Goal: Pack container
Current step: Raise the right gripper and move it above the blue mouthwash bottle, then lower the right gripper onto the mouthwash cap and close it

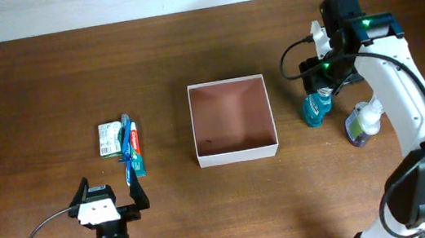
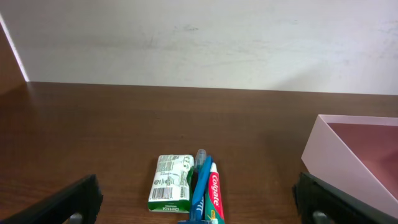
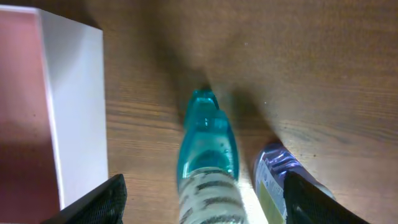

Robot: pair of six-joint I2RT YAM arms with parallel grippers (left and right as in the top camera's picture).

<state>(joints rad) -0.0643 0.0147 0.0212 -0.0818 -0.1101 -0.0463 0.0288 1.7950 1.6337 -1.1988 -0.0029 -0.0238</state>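
The right arm is bending down, and the right gripper (image 1: 319, 87) is hanging open around the blue bottle (image 1: 313, 111). The left gripper (image 1: 110, 200) is held above the table, wide open. One box (image 1: 236, 156) is sitting in the middle of the table (image 1: 27, 86). The purple bottle (image 1: 359, 126) is making two bottles. One toothpaste (image 1: 135, 151), one toothbrush (image 1: 125, 139) and one packet (image 1: 108, 139) are lying on the left.

A small green-and-white box (image 2: 170, 183), a blue toothbrush (image 2: 200, 183) and a toothpaste tube (image 2: 215, 193) lie side by side on the dark desk (image 2: 93, 124). The container (image 2: 339, 158) shows one corner at the right. The left hand (image 2: 198, 208) has its fingers (image 2: 71, 202) spread wide apart.
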